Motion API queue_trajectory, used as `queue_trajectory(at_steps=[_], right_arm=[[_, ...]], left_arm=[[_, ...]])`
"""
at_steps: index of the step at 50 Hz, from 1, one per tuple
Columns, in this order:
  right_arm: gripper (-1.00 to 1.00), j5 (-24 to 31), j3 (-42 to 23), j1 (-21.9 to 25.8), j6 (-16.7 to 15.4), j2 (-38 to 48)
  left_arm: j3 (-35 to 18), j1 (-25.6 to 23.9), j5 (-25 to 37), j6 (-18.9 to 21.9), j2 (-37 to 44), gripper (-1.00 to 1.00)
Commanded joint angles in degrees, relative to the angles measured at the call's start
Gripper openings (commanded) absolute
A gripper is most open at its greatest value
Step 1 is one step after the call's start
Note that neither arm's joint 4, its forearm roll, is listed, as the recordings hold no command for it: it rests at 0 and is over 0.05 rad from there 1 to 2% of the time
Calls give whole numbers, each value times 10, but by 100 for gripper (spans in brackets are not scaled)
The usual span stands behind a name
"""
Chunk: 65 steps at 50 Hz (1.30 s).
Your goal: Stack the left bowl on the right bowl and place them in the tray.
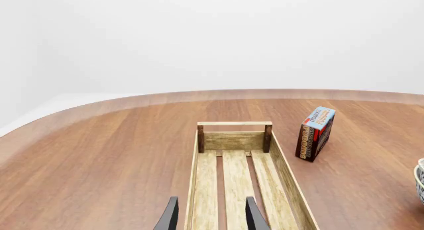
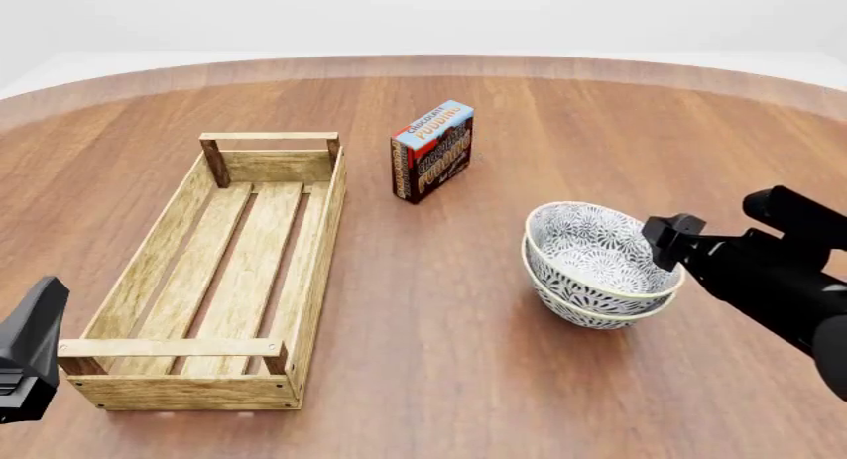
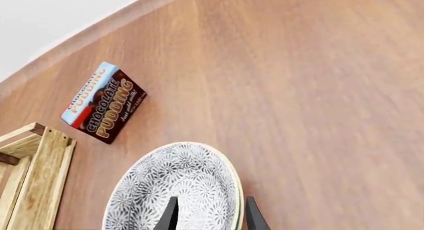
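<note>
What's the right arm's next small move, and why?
Probably close the right gripper on the stacked bowls' rim: its fingers straddle the near rim, jaws apart. The bowls are already nested but sit on the table, right of the tray, which holds nothing.

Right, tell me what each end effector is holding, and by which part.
The right end effector straddles the stacked bowls' rim; grip unclear. Left holds nothing.

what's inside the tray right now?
Nothing: the tray shows only bare slats. Both bowls sit stacked on the table to its right. The near end bar hides a sliver of the floor.
</note>
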Motion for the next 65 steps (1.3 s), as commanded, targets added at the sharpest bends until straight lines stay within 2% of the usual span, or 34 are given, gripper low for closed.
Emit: queue_trajectory(at_steps=[1, 4, 7, 18, 33, 37, 42, 57, 65], right_arm=[[100, 18, -1, -2, -1, -24], [100, 71, -18, -12, -6, -73], [100, 100, -28, -21, -8, -100], [100, 125, -40, -43, -8, -127], [100, 54, -25, -63, -7, -34], [100, 11, -26, -66, -7, 32], [100, -7, -34, -69, -13, 75], [100, -89, -27, -55, -6, 184], [100, -109, -25, -46, -4, 213]], left_arm=[[0, 0, 0, 0, 0, 100], [0, 0, 0, 0, 0, 100], [0, 0, 0, 0, 0, 100], [0, 0, 0, 0, 0, 100], [0, 0, 0, 0, 0, 100], [0, 0, 0, 0, 0, 100], [0, 0, 0, 0, 0, 100], [0, 0, 0, 0, 0, 100], [0, 0, 0, 0, 0, 100]])
